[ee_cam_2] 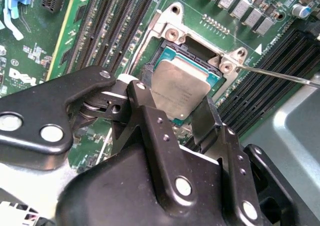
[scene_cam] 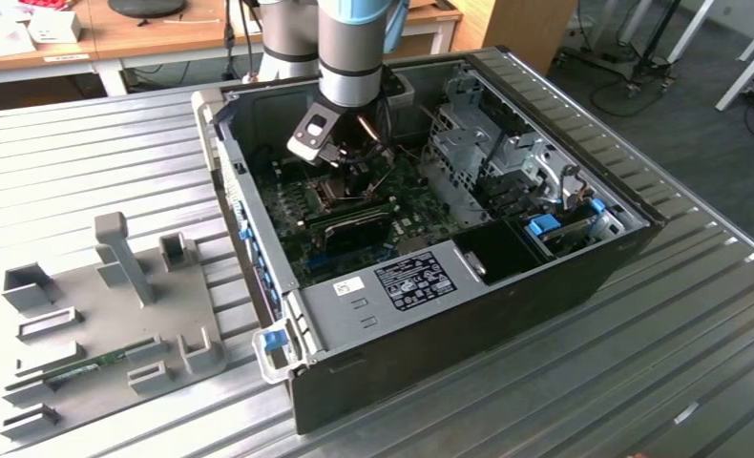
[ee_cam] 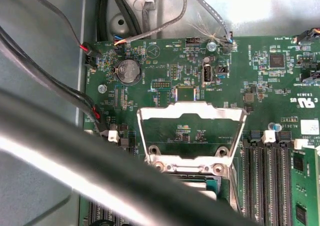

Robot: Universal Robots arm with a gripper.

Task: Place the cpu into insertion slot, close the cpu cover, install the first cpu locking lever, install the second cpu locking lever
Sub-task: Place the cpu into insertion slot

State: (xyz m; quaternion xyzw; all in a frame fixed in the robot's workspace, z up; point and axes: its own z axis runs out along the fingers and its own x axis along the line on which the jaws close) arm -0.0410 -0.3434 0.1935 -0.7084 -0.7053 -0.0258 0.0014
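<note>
Inside the open computer case (scene_cam: 568, 277), my gripper (scene_cam: 347, 167) reaches down over the insertion slot (scene_cam: 324, 197). In the second wrist view the gripper (ee_cam_2: 177, 92) is shut on the cpu (ee_cam_2: 182, 83), a grey-topped square chip held by two opposite edges between the black fingers (ee_cam_2: 150, 116). The chip sits slightly tilted right at the insertion slot's silvery rim (ee_cam_2: 200, 43); I cannot tell if it is seated. The cpu cover (ee_cam: 192, 109) stands swung open in the first wrist view. A thin locking lever (ee_cam_2: 280, 76) sticks out unlatched beside the slot.
Long black memory slots (ee_cam_2: 115, 21) flank the socket on both sides. Cables (ee_cam: 55, 93) run along the case wall, and a blurred dark band (ee_cam: 75, 161) crosses the first wrist view. A grey fixture plate (scene_cam: 110, 315) lies at the exterior view's left.
</note>
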